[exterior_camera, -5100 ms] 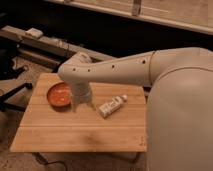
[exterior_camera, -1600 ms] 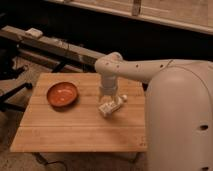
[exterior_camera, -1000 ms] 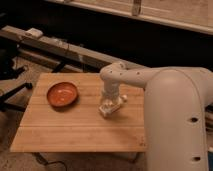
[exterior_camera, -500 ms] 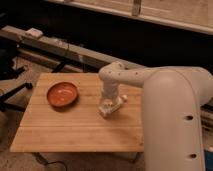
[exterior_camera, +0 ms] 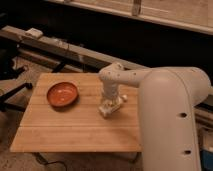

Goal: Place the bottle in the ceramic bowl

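The small white bottle (exterior_camera: 113, 106) lies on its side on the wooden table (exterior_camera: 70, 125), right of centre. My gripper (exterior_camera: 109, 101) hangs straight down over it from the white arm (exterior_camera: 165, 100), right at the bottle, which it partly hides. The orange-red ceramic bowl (exterior_camera: 62, 94) sits on the table's left part, about a hand's width left of the gripper, with nothing in it.
A dark rail with cables and a small white box (exterior_camera: 34, 33) runs behind the table. A black stand's legs (exterior_camera: 12, 95) reach in at the left. The table's front edge is near the bottom of the view.
The arm swung from over the bowl to the right and came down on the bottle. In the last second it has barely moved; the bottle lies where it was.
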You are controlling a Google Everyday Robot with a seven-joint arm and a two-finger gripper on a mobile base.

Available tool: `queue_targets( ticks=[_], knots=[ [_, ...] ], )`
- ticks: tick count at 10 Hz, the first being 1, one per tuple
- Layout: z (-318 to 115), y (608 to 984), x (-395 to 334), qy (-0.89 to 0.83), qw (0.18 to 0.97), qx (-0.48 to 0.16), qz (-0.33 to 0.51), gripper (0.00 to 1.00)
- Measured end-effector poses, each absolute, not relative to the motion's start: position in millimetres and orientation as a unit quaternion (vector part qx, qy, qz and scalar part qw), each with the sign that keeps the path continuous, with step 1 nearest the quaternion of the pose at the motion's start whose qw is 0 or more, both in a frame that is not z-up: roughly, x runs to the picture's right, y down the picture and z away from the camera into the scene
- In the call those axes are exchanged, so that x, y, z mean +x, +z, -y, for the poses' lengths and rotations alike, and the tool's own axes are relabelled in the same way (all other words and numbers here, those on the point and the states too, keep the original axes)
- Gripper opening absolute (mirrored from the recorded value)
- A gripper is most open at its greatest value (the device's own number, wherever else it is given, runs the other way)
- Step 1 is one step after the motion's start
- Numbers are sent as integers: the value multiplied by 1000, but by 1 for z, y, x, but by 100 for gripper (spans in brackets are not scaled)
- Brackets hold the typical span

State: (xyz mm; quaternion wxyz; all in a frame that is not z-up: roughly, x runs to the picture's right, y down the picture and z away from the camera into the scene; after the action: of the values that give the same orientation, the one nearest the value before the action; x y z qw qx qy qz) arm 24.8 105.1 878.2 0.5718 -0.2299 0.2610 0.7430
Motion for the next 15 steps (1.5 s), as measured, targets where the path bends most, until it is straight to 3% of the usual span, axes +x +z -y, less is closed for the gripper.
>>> queue_targets(
  ticks=[15],
  knots=[
    [-125, 895, 48, 757, 544, -212, -294, 65]
  ],
)
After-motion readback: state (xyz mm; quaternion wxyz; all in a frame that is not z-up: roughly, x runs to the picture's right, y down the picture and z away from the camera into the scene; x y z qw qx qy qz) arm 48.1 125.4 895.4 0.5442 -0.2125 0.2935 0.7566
